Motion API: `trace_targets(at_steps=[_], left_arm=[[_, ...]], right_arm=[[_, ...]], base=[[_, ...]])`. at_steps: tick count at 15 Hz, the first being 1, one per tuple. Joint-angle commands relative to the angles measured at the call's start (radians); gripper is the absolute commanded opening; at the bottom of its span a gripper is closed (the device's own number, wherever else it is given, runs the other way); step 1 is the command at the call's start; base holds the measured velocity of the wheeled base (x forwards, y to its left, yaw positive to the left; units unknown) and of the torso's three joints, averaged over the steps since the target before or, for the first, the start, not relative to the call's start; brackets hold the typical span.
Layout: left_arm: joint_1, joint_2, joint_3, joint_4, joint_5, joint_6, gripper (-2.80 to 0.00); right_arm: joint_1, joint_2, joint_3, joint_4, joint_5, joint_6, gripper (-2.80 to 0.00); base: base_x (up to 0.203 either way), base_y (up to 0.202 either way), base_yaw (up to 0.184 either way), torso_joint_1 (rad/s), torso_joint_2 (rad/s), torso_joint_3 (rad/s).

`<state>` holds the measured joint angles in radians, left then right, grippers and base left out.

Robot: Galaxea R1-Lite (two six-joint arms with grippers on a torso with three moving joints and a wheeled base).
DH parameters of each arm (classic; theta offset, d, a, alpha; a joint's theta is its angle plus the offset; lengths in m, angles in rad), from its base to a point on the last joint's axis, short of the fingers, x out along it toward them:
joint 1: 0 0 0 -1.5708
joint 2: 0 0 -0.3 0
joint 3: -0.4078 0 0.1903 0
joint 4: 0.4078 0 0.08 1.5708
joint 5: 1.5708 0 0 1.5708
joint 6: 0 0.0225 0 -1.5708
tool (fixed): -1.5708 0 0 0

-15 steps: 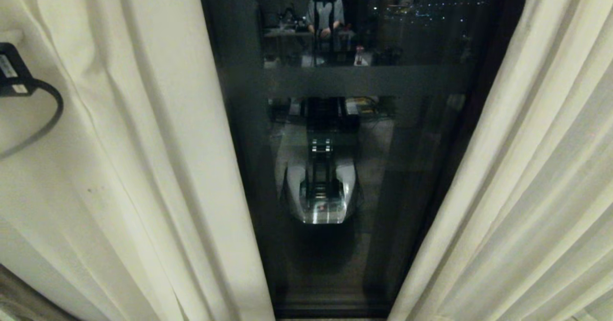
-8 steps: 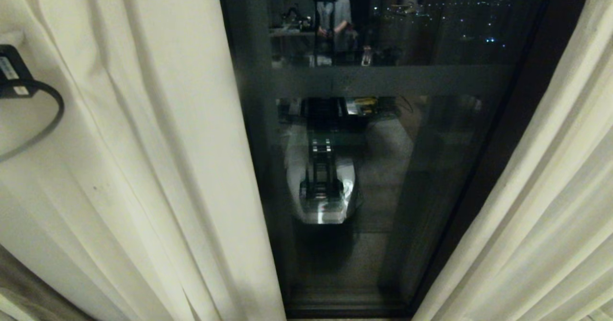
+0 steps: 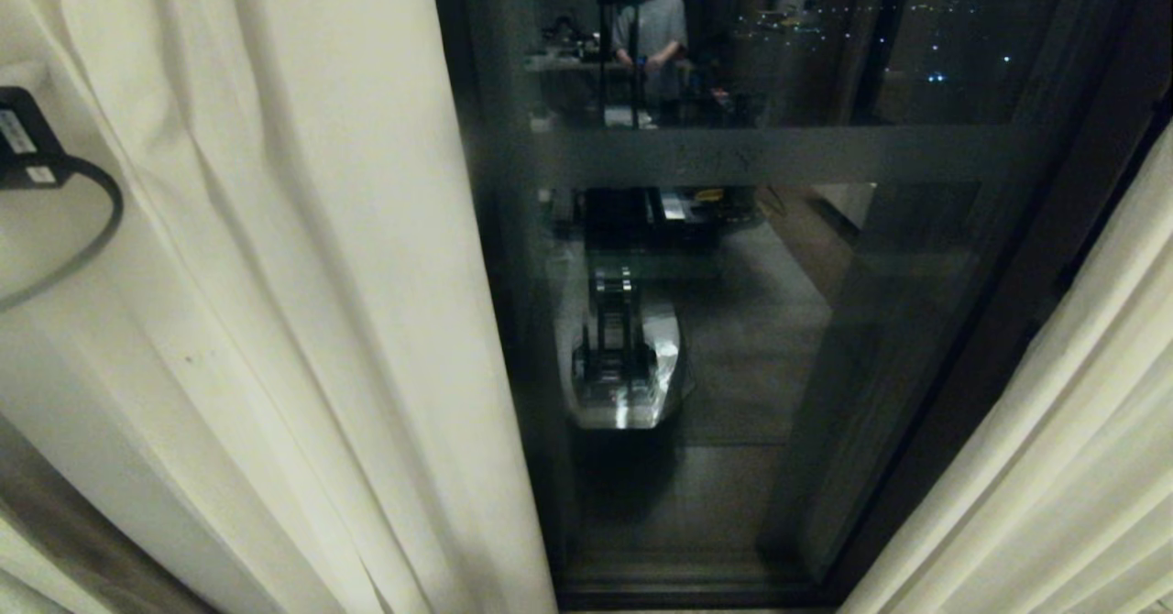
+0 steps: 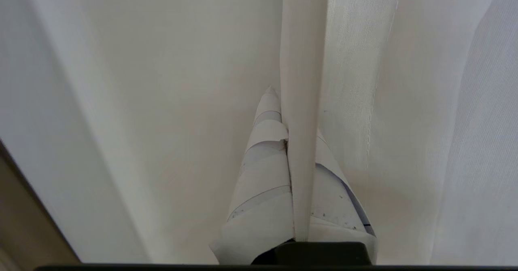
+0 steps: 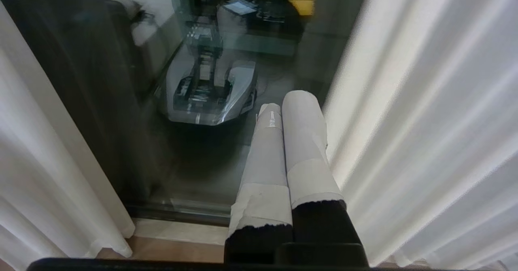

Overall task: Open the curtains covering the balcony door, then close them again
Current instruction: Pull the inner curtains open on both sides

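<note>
with my left hand [image 4: 297,161] clamped on a curtain fold [image 4: 300,81]
curtains [image 3: 275,275] parted off the balcony door [image 3: 733,321]; right hand [image 5: 289,113] clenched, empty

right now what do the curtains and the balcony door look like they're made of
The curtains look like matte cream woven cloth: soft pleats, and a fine weave in the left wrist view. The balcony door looks like glossy glass in a dark, probably metal frame: it reflects the room, and a frosted band crosses it.
</note>
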<state>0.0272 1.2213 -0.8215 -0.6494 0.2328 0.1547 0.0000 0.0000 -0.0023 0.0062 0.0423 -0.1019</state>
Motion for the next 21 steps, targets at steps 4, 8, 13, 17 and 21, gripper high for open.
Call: trace_targets(at_steps=[4, 8, 13, 17, 21], left_arm=[[0.000, -0.002, 0.004, -0.004, 0.002, -0.014, -2.80], [0.000, 0.011, -0.023, -0.004, 0.001, -0.067, -2.80], [0.006, 0.089, -0.089, -0.003, -0.001, -0.157, -2.80], [0.154, 0.138, -0.118, -0.007, -0.018, -0.223, -2.80], [0.366, 0.215, -0.179, -0.010, -0.212, -0.289, -2.80]], right_arm=[[0.000, 0.002, -0.001, 0.000, 0.001, -0.001, -2.80], [0.000, 0.002, -0.001, 0.000, 0.001, -0.001, -2.80], [0.000, 0.002, -0.001, 0.000, 0.001, -0.001, -2.80], [0.000, 0.002, -0.001, 0.000, 0.001, -0.001, -2.80], [0.000, 0.002, -0.001, 0.000, 0.001, -0.001, -2.80]], base=[[0.000, 0.179, -0.001, 0.003, 0.00, 0.001], [0.000, 0.022, -0.001, 0.001, 0.00, 0.001], [0.000, 0.000, 0.000, 0.000, 0.00, 0.000], [0.000, 0.000, 0.000, 0.000, 0.00, 0.000], [0.000, 0.000, 0.000, 0.000, 0.00, 0.000]])
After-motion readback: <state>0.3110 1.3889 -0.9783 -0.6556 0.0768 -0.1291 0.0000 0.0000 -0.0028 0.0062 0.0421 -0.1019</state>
